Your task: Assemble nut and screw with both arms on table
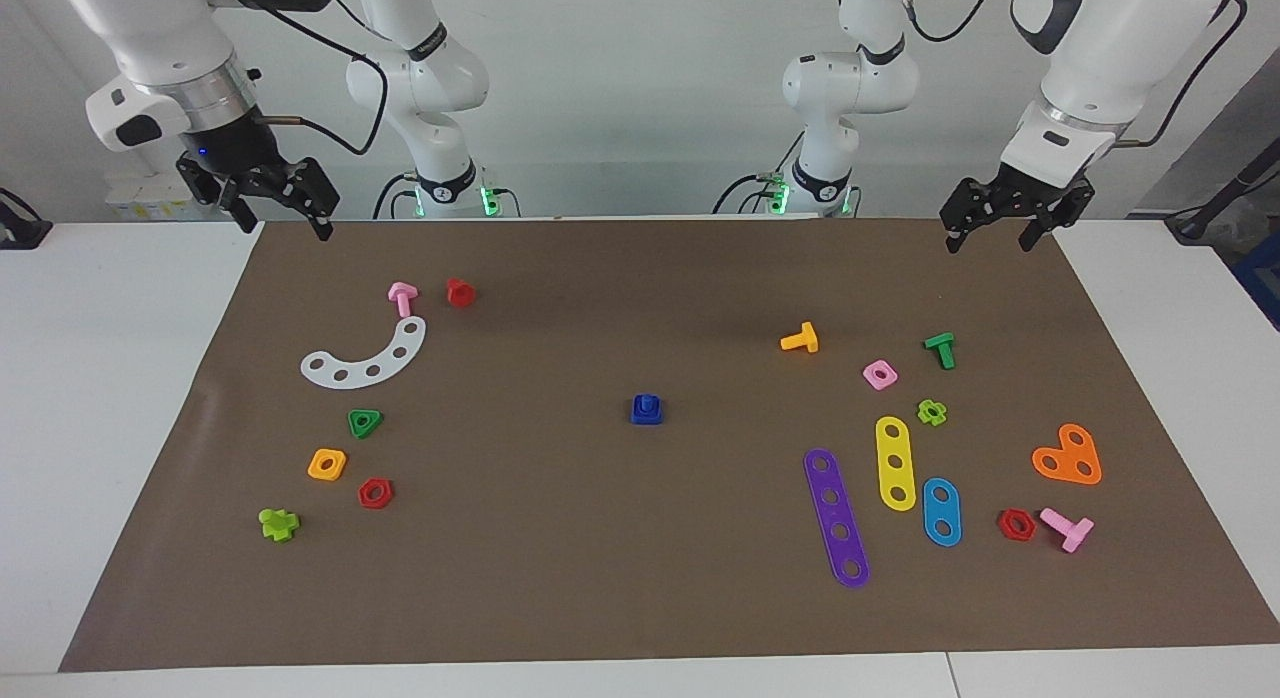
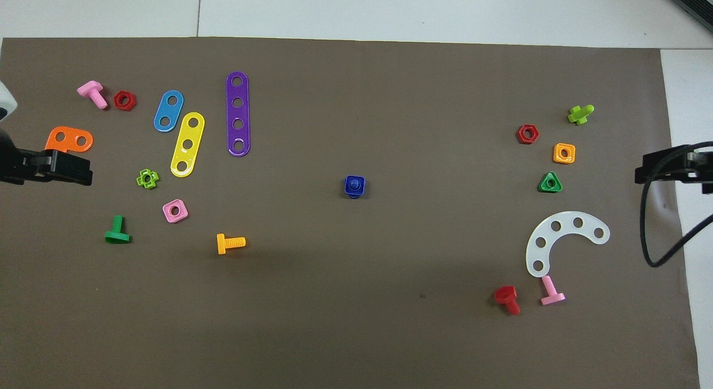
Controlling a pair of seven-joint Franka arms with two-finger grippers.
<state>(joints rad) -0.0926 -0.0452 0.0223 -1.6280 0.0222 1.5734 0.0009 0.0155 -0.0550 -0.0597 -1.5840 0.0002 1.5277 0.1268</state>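
Nut threaded on screw mid-mat, no containers, left gripper raised over mat corner, jaws spread, right gripper likewise, jaws spread, both empty

1. White counter carries a big brown mat; all parts lie on the mat.
2. Mid-mat: dark blue nut with the screw stem poking up through it.
3. Left arm's end: purple strip, yellow strip, light blue plate, orange heart plate.
4. Right arm's end: white curved strip, green triangular nut, orange square nut.
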